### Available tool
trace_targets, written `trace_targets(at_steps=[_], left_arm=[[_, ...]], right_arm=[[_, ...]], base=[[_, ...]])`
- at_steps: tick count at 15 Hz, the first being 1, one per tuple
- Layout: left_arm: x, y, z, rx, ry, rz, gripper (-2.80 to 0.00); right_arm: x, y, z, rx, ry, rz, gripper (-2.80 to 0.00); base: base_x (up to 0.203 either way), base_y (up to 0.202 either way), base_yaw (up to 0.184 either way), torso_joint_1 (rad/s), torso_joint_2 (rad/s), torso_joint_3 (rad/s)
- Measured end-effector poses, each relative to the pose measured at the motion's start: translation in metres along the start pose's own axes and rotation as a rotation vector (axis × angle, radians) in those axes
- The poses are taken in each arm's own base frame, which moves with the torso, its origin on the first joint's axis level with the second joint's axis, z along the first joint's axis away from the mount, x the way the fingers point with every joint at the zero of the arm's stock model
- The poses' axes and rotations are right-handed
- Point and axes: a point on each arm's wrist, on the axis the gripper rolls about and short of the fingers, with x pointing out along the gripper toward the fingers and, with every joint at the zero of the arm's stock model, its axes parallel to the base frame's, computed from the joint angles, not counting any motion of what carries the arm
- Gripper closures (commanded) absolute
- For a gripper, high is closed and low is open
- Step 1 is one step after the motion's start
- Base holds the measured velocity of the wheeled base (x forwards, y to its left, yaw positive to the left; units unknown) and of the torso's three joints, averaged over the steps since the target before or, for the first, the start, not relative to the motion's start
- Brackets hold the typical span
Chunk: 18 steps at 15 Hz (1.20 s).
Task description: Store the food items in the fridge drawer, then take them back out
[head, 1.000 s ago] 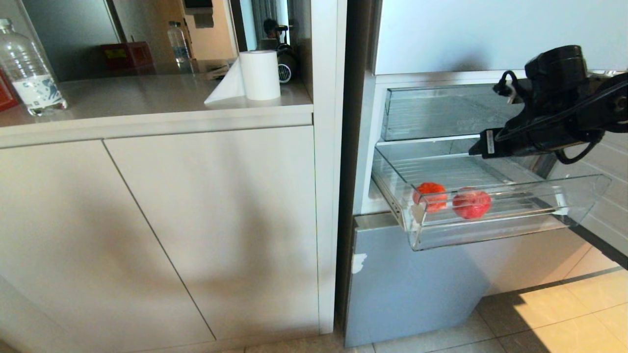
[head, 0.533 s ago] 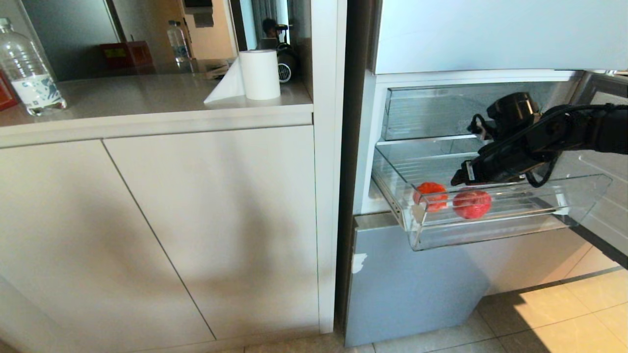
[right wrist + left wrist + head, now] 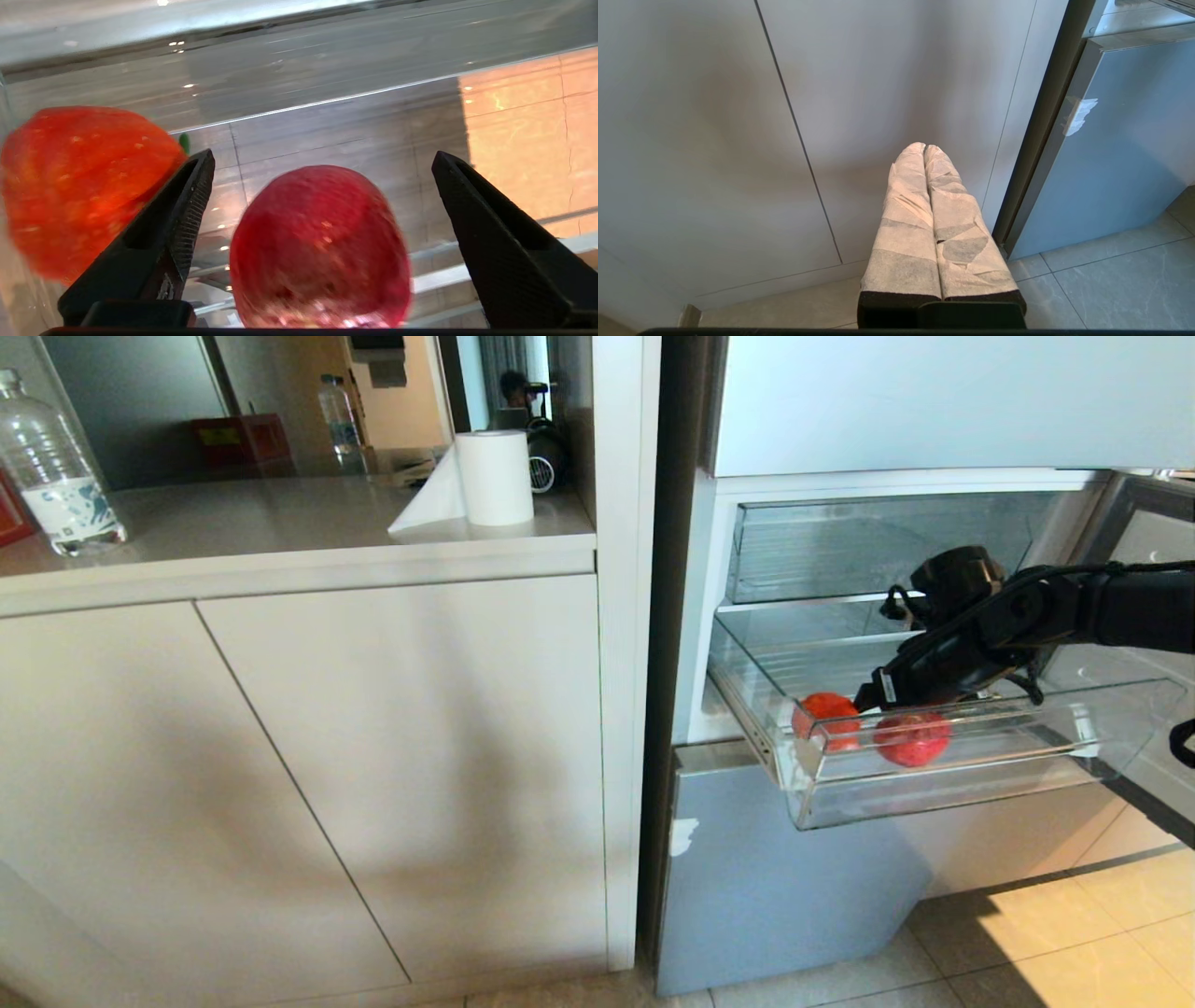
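The clear fridge drawer (image 3: 934,789) is pulled out of the open fridge. Two food items lie in it near the front wall: an orange-red fruit (image 3: 826,717) (image 3: 84,186) and, beside it, a red round fruit (image 3: 912,737) (image 3: 322,252). My right gripper (image 3: 876,693) (image 3: 323,156) reaches down into the drawer, open. Its black fingers stand on either side of the red fruit with gaps on both sides; one finger (image 3: 182,219) is close to the orange-red fruit. My left gripper (image 3: 924,147), wrapped in pale tape, is shut and empty, low in front of the cabinet door.
A shallower clear tray (image 3: 840,551) sits above the drawer. Below it is a pale blue fridge panel (image 3: 775,877). On the left a counter carries a paper roll (image 3: 495,476) and a water bottle (image 3: 51,467). The drawer's flared front wall stands just in front of the fruits.
My right arm has come down from above the drawer into it, over the red fruit. The drawer and both fruits have shifted slightly forward and down. The left arm has not moved.
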Motion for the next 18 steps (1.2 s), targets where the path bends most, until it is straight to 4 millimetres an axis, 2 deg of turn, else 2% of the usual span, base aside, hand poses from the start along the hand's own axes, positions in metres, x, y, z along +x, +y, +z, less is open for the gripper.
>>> trace_targets(at_steps=[6,18], left_arm=[[0.0,0.0,0.0,0.0,0.0,0.0,0.0],[0.0,0.0,0.0,0.0,0.0,0.0,0.0]], right_arm=[[-0.004,0.0,0.002,0.003,-0.009,0.064,-2.8],[-0.008,-0.002,-0.005,-0.024,0.064,0.055,-2.8]], base=[[0.0,0.0,0.0,0.0,0.0,0.0],[0.0,0.0,0.0,0.0,0.0,0.0]])
